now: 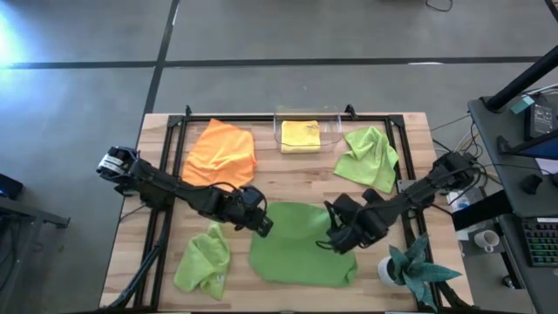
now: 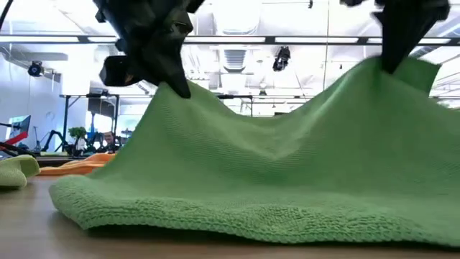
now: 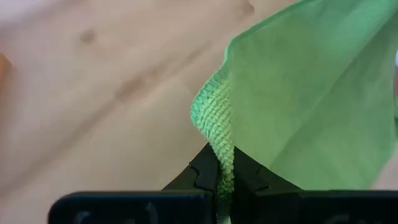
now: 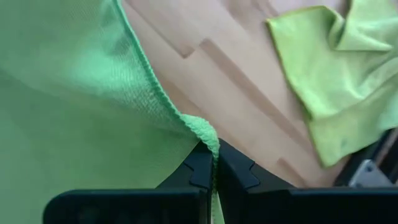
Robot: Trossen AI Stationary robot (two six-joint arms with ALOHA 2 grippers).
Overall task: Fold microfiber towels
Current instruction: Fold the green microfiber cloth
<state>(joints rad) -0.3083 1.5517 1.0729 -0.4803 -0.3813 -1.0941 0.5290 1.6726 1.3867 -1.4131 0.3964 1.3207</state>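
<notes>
Holding green towel (image 1: 301, 244) at table centre: my left gripper (image 1: 260, 225) and right gripper (image 1: 335, 237) each clenched on a far corner, lifted. First fold not started yet. Yellow towel (image 1: 301, 136) folded in bin (image 1: 334, 118). Orange towel (image 1: 220, 153) and two green ones unfolded.

Towel (image 1: 301, 249) mid-table, plant (image 1: 417, 269) right, bin (image 1: 307, 129) behind

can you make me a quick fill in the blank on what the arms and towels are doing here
1. Both grippers, left and right, are shut on the ____ towel.
2. The yellow towel lies inside the clear ____.
3. The orange towel lies on the ____ arm's side.

Missing words: green; bin; left
</notes>
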